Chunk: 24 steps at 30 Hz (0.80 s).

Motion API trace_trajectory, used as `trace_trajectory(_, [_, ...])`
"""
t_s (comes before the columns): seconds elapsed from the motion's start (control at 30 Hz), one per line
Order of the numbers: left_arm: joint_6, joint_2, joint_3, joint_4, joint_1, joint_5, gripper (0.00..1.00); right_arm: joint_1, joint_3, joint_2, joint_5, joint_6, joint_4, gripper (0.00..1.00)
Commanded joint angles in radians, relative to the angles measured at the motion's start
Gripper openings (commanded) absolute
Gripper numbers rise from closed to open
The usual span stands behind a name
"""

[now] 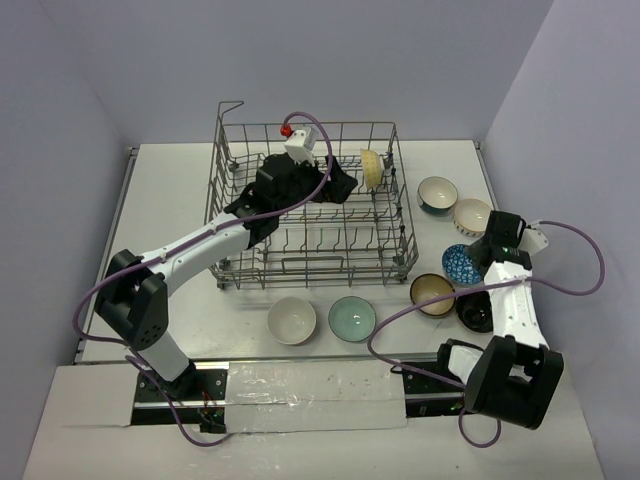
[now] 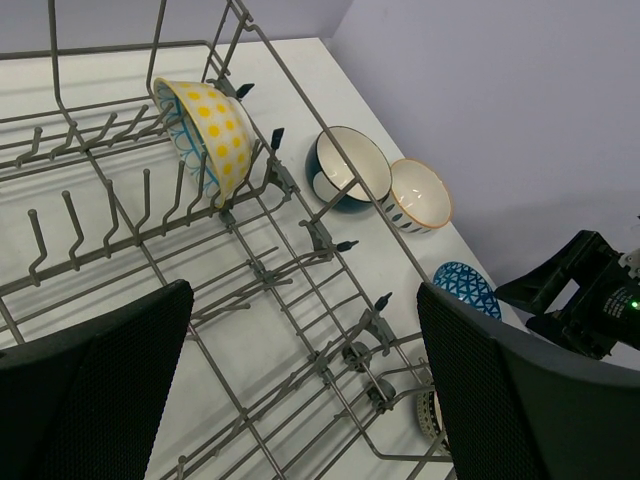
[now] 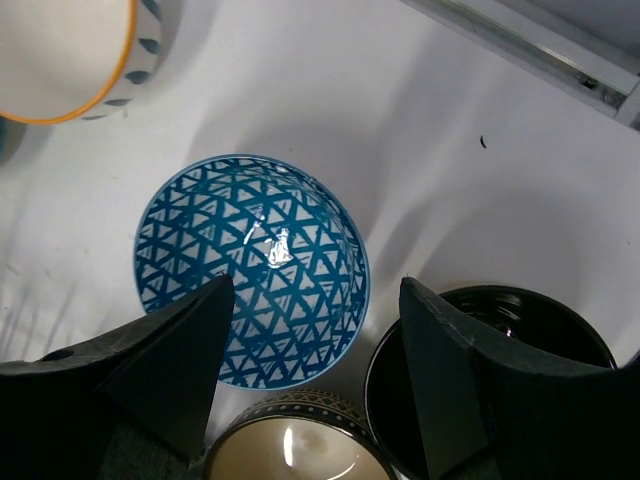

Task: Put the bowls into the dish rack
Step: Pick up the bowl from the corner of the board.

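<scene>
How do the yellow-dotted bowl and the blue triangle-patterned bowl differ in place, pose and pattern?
The yellow-dotted bowl stands on edge between the prongs of the dish rack; the blue triangle-patterned bowl sits mouth up on the table, outside the rack. The yellow-dotted bowl shows yellow dots on cream; the blue triangle-patterned bowl shows a white triangle lattice on blue. Both are small round bowls.

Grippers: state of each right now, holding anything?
Left gripper: open, holding nothing, over the dish rack.
Right gripper: open, holding nothing, above the blue patterned bowl.
</scene>
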<state>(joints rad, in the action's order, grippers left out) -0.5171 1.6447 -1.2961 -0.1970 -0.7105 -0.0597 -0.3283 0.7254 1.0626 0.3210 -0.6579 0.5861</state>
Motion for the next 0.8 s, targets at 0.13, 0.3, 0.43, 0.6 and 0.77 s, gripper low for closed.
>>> trace_trajectory(0.13, [0.0, 0.006, -0.02, -0.025, -0.003, -0.026, 0.99, -0.032, 0.022, 0.076, -0.007, -0.019, -0.005, 0.74])
trace_trajectory(0.3, [0.017, 0.003, -0.019, -0.016, -0.004, -0.017, 0.99, -0.055, 0.02, 0.097, -0.02, -0.009, -0.023, 0.73])
trace_trajectory(0.43, [0.026, -0.005, -0.005, -0.021, -0.004, 0.0, 0.99, -0.064, 0.026, 0.103, -0.034, -0.003, -0.04, 0.73])
trace_trajectory(0.6, [0.032, -0.003, 0.001, -0.021, -0.004, -0.006, 0.99, -0.074, 0.026, 0.137, -0.059, 0.003, -0.061, 0.72])
trace_trajectory(0.77, [0.046, -0.011, 0.004, -0.013, -0.003, 0.024, 0.99, -0.077, 0.023, 0.174, -0.089, 0.014, -0.086, 0.66])
